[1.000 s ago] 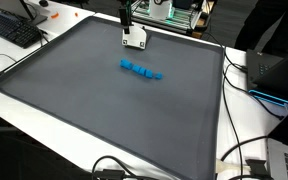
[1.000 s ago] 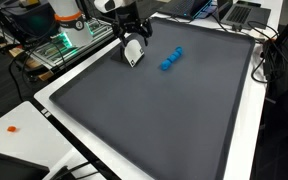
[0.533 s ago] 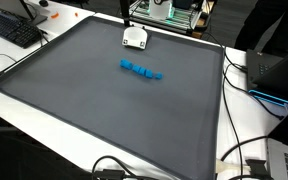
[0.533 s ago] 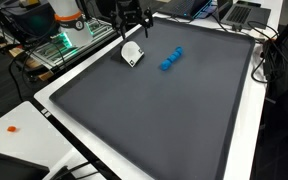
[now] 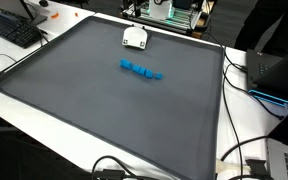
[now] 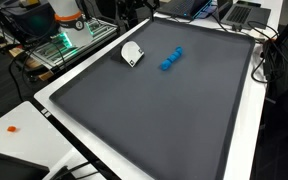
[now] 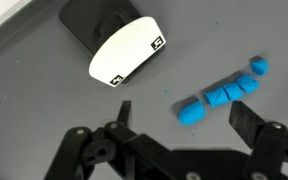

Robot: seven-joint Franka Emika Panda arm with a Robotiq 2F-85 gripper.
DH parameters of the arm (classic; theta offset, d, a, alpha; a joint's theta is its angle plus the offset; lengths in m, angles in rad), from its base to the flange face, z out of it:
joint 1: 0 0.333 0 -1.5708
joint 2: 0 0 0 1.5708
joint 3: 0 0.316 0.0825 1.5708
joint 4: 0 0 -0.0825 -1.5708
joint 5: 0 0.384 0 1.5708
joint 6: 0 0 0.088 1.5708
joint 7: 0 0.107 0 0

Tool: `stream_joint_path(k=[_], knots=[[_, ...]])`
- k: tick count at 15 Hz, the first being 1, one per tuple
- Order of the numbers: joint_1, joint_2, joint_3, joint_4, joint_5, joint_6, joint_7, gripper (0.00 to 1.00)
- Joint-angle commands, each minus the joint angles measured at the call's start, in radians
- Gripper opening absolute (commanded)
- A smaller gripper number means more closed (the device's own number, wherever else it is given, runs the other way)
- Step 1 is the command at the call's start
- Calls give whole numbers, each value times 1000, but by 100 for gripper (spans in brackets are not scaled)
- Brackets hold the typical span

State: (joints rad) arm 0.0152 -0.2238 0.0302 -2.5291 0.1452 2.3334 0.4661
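The white, curved-top plastic object on a black base [image 7: 124, 50] lies toward one far corner of the dark grey mat [image 5: 104, 115]. Small square black-and-white markers show on its white face in the wrist view. In both exterior views [image 5: 135, 38] [image 6: 131, 53] it rests flat on the mat with nothing touching it.

The black two-finger gripper [image 7: 182, 122] hangs above it, well clear of the surface. Its jaws stand wide apart and hold nothing. One finger [image 7: 120, 118] points down near the white object's lower edge, while the opposite finger [image 7: 246, 118] sits below the end of the blue row.

A short row of small bright blue blocks [image 7: 221, 93] lies near the white object but apart from it. The blocks sit close together in a slightly bent line, closer to the middle of the mat [image 5: 141, 70] [image 6: 171, 60].

The mat covers most of a white table [image 6: 54, 100]. A black keyboard [image 5: 14, 28] sits off the mat in an exterior view, and a small orange piece [image 6: 12, 128] lies on a neighbouring white surface. Black cables [image 5: 239, 160] run along the table's edge.
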Motion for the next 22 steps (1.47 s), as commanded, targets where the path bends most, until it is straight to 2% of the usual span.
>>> stream_joint_path(k=[1, 5, 10, 22], knots=[[22, 20, 6, 57, 15, -75, -175, 100], [48, 50, 18, 109, 24, -107, -302, 100], [72, 88, 32, 152, 34, -109, -389, 100], [96, 144, 60, 209, 13, -101, -460, 100]])
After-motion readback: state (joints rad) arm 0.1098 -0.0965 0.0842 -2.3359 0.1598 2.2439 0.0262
